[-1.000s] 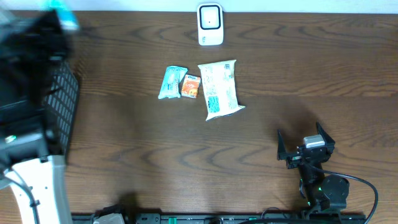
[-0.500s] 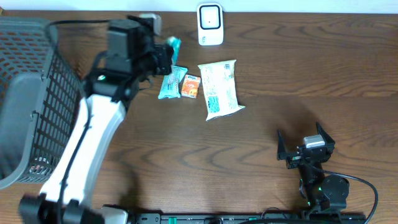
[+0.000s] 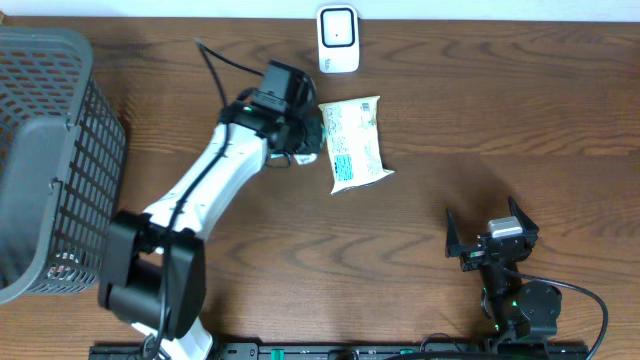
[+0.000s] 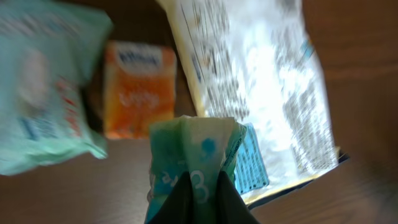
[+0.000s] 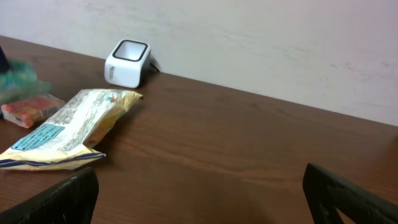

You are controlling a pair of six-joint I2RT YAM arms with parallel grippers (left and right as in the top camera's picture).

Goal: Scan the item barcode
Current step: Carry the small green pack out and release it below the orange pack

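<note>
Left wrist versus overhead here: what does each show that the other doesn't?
Only left wrist: a teal pouch pinched in the shut left tool, with an orange packet and a second teal packet lying beneath. Only overhead: the mesh basket, the white scanner and the open right tool. Both: the large white snack bag.

1. Setting: a mock shop checkout set up on a lab bench.
2. White barcode scanner (image 3: 338, 38) stands at the rear edge of the wooden table (image 3: 300, 250).
3. Grey mesh shopping basket (image 3: 100, 170) sits at the left end.
4. Snack bag (image 3: 352, 143) lies on the table, with a plain pale wall (image 5: 249, 37) behind.
</note>
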